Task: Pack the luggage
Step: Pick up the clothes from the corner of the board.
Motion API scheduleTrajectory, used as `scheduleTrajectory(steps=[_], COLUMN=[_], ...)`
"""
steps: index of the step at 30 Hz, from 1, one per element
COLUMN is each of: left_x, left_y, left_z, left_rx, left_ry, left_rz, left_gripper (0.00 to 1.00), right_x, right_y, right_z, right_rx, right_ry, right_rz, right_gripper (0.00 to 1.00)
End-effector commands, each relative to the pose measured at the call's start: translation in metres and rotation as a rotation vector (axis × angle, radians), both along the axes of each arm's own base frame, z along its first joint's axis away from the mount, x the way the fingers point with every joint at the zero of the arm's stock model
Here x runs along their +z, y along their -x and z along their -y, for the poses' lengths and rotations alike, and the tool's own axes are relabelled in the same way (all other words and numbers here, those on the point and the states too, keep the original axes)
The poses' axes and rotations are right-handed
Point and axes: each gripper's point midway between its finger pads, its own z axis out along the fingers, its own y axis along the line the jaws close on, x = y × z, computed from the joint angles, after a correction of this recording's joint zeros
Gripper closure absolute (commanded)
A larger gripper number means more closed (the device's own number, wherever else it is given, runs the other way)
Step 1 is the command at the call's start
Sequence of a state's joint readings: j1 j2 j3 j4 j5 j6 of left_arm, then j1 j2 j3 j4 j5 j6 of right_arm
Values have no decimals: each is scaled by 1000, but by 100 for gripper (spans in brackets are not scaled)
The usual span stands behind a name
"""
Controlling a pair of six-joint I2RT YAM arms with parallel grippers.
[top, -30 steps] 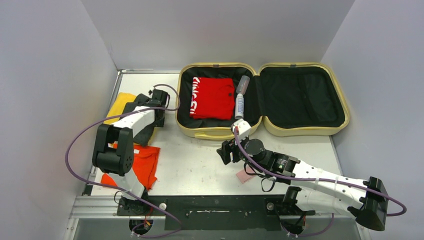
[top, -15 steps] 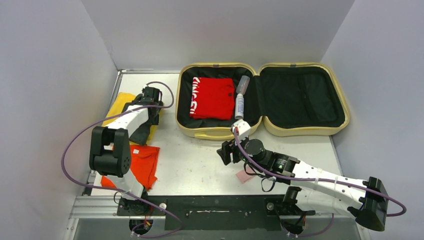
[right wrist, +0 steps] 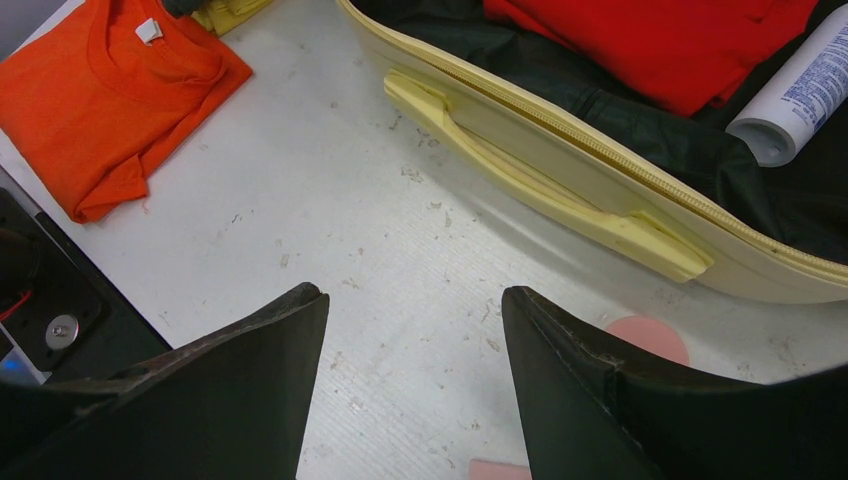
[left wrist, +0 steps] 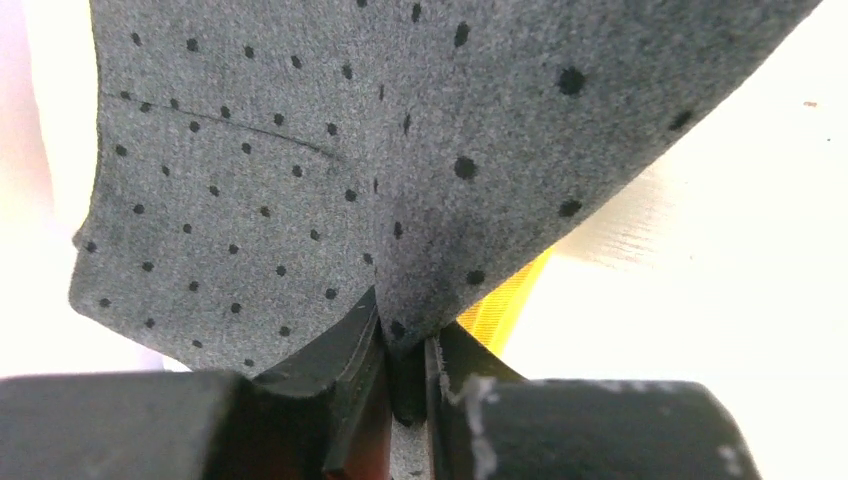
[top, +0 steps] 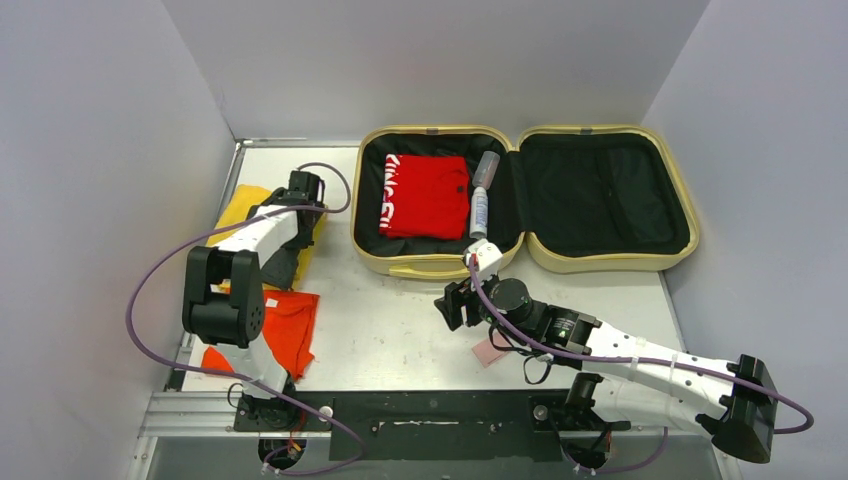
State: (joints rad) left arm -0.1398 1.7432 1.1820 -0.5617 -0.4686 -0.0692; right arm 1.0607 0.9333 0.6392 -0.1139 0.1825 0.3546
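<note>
Nearest, the right gripper [right wrist: 412,320] hangs over the table [top: 400,330] with its jaws apart, holding nothing. Further left, the left gripper [left wrist: 405,365] pinches a fold of the grey dotted cloth [left wrist: 300,180] above a yellow garment [top: 238,205]. Lift it high so the hem clears the near rim of the luggage [top: 610,262], which lies open at the far side, its right half showing only lining

The pale yellow hard-shell plastic suitcase [right wrist: 550,180] is showing a smooth, satin shell; its black fabric lining [top: 600,195] is looking matt. The grey dotted cloth [left wrist: 300,150] is appearing fuzzy, felt-like. The pale metal tabletop [right wrist: 400,260] is looking matt and scratched. The orange T-shirt [right wrist: 110,100] is showing soft knit.
</note>
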Motion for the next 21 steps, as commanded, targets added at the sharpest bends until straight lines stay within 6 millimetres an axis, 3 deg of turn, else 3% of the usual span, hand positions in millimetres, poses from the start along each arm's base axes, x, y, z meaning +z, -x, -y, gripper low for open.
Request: scheduleTrajectory(steps=[1,15,21], left_x=[47,183,247], left_y=[-16,-40,-46], left_z=[-7,10,31], left_rx=[17,11,-37], left_ry=[23,342,480], left_rz=[103,465,614], left_gripper=[99,100,100], right_x=[18,29,33], right_y=[-3,-5,-5], right_z=[0,-3,-4], right_rx=[-10,-8,-7], right_ry=[-46,-56,-59], right_rz=[29,37,39], right_gripper=[35,35,35])
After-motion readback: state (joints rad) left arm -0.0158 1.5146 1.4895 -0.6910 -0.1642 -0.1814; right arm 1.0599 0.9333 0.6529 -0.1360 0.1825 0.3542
